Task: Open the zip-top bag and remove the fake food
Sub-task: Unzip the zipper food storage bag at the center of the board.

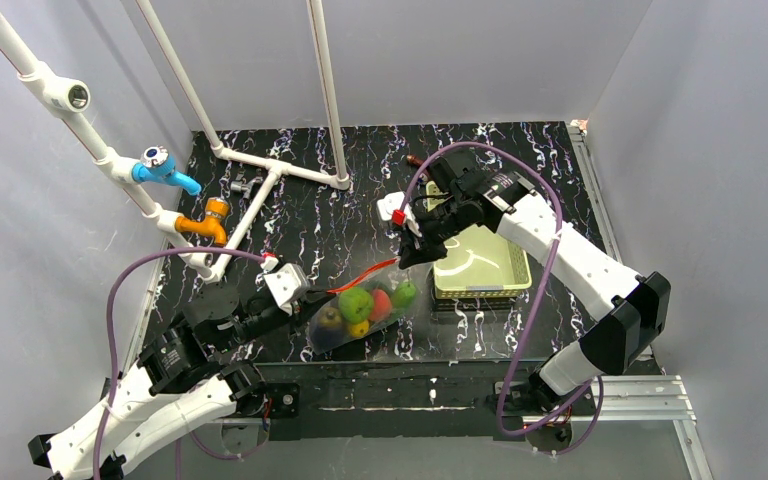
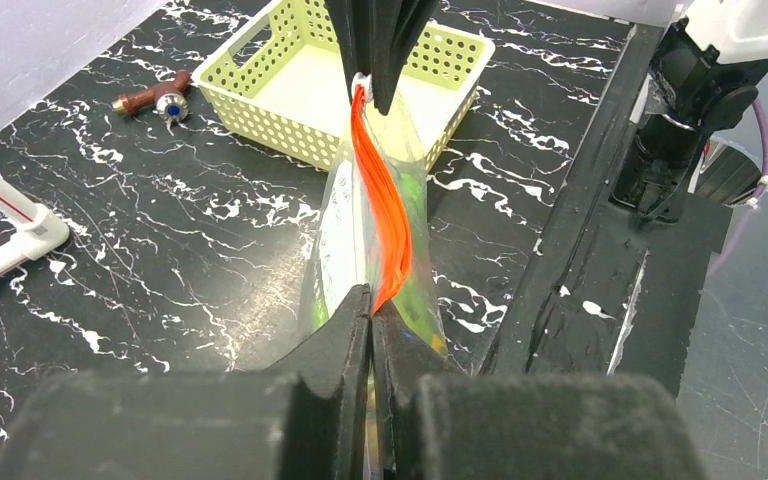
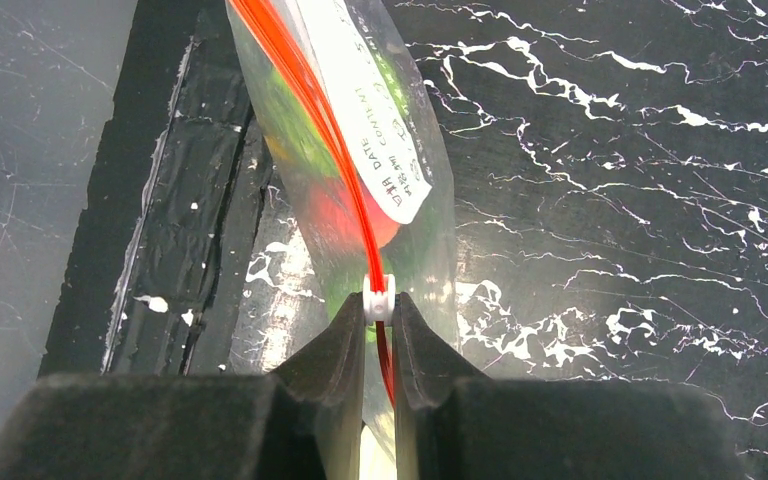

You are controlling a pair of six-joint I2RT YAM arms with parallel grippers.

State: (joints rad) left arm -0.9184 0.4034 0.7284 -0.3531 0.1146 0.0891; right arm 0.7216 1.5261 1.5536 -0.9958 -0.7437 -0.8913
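Zip-top bag (image 1: 360,305) — left gripper (image 2: 371,306) pinches one end, right gripper (image 3: 379,305) the other

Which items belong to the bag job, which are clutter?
Job: clear plastic zip-top bag with orange zipper strip; small coloured plastic fake food inside it; left pincer, shut on its end; right pincer, shut on its white slider.
Clutter: yellow-green perforated plastic basket; brown handled object; white pipe frame with taps.
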